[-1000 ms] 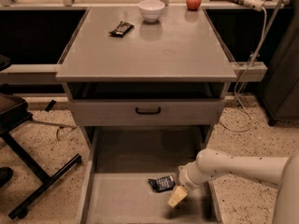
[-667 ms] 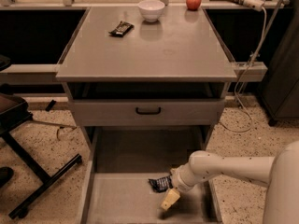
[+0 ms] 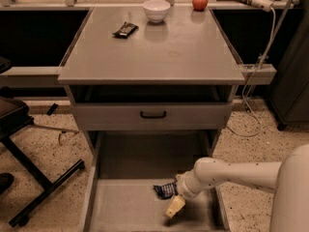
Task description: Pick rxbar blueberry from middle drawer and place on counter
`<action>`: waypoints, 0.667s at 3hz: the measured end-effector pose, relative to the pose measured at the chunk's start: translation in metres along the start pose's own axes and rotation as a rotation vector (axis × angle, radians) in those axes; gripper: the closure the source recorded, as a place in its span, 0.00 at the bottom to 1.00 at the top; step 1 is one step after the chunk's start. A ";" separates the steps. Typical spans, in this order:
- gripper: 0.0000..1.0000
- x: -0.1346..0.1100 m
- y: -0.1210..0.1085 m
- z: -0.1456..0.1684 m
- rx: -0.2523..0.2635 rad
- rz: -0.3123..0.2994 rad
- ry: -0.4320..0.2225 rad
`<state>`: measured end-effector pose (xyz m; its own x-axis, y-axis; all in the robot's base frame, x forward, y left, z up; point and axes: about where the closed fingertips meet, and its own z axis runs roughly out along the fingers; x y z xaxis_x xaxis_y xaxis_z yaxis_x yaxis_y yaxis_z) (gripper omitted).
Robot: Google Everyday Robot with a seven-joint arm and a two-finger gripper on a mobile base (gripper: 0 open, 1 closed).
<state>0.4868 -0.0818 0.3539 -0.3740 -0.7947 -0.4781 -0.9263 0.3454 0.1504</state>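
Observation:
The rxbar blueberry (image 3: pixel 164 190), a dark crinkled wrapper with pale print, lies flat on the floor of the pulled-out middle drawer (image 3: pixel 120 208), right of centre. My gripper (image 3: pixel 175 207) reaches in from the right on a white arm and hangs low over the drawer floor. It is just to the right of and in front of the bar, and its wrist is close beside the bar's right end. The grey counter (image 3: pixel 159 52) is above.
A grey drawer front with a black handle (image 3: pixel 153 114) sits above the open drawer. On the counter are another dark bar (image 3: pixel 125 29), a white bowl (image 3: pixel 157 9) and a red apple (image 3: pixel 200 1). A black chair base (image 3: pixel 34 178) stands at the left, and cables (image 3: pixel 251 95) hang at the right.
My arm has swung a little to the left, which brought the gripper closer to the bar. The bar has not moved.

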 end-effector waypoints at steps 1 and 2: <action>0.00 -0.008 -0.008 0.010 0.024 -0.022 -0.019; 0.00 -0.024 -0.014 0.024 0.032 -0.050 -0.047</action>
<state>0.5101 -0.0563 0.3425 -0.3236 -0.7875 -0.5245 -0.9417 0.3219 0.0976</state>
